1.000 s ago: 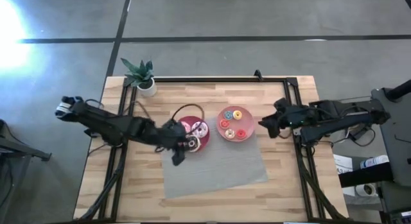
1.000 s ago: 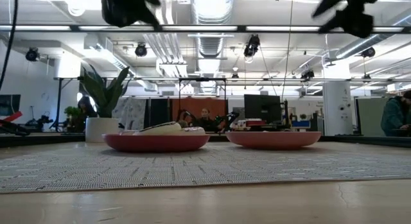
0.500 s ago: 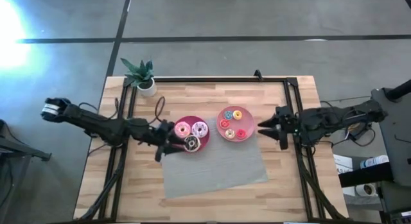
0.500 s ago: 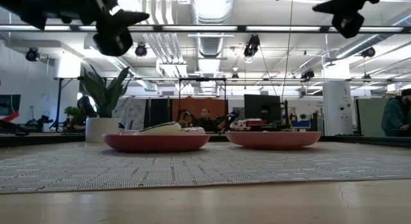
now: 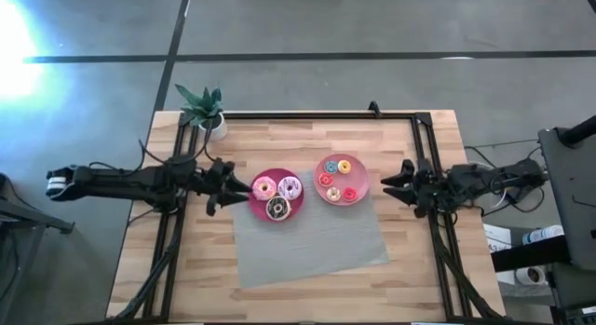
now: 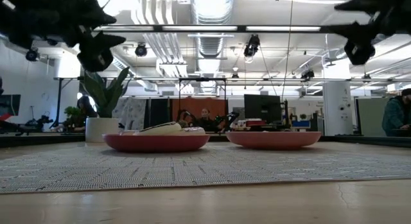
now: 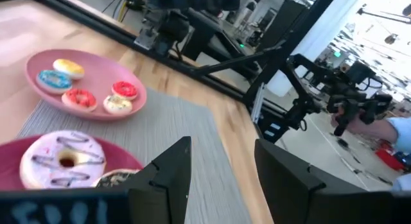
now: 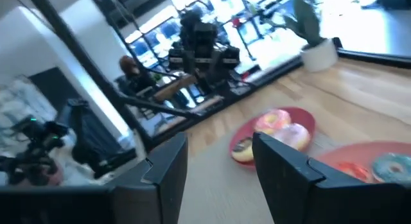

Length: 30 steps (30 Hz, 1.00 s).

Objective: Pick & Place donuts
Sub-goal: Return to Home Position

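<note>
Three larger donuts lie on the magenta plate [image 5: 277,196]: a pink-iced one [image 5: 264,187], a whitish-pink one [image 5: 289,186] and a dark brown one [image 5: 277,208]. Several tiny donuts [image 5: 337,180], red, yellow, bluish and whitish, lie on the pink plate [image 5: 358,182]. My left gripper [image 5: 244,187] hovers open just left of the magenta plate, above the table. The left wrist view shows its open gripper [image 7: 221,150] with the whitish-pink donut [image 7: 61,160] beyond it to the left. My right gripper [image 5: 386,183] hovers open right of the pink plate. Its wrist view looks past the open gripper [image 8: 218,144] at both plates.
Both plates stand on a grey mat [image 5: 312,236] on the wooden table [image 5: 400,269]. A small potted plant [image 5: 207,111] stands at the far left corner. Black frame rails [image 5: 317,115] run along the far and side edges. People sit in the room beyond.
My left gripper has drawn back from over the magenta plate's near left side toward the table's left edge, uncovering the donuts there. My right gripper has pulled back a little toward the right edge. In the low view both have moved apart. The donuts have stayed put.
</note>
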Each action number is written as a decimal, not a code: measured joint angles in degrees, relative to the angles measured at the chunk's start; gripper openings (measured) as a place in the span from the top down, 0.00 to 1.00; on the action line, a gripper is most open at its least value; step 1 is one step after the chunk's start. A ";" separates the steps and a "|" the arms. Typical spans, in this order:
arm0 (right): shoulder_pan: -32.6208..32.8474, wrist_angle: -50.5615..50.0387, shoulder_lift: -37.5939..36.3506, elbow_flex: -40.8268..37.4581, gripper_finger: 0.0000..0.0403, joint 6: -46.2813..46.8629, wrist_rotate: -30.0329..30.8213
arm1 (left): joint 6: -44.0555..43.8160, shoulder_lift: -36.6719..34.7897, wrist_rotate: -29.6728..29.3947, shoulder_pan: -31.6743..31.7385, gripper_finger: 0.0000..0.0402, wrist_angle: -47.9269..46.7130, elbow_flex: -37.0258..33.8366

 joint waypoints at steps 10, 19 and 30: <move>0.00 -0.29 -2.10 -8.91 0.59 0.28 2.07 | -2.85 -6.85 -0.92 0.00 0.64 3.93 -6.93; -0.03 2.36 1.32 -11.33 0.60 0.28 1.32 | 2.16 -9.88 -4.04 0.13 0.64 4.07 -8.19; -0.05 2.19 2.06 -11.33 0.60 0.27 1.43 | -6.08 -12.22 -2.19 0.02 0.64 7.05 -8.30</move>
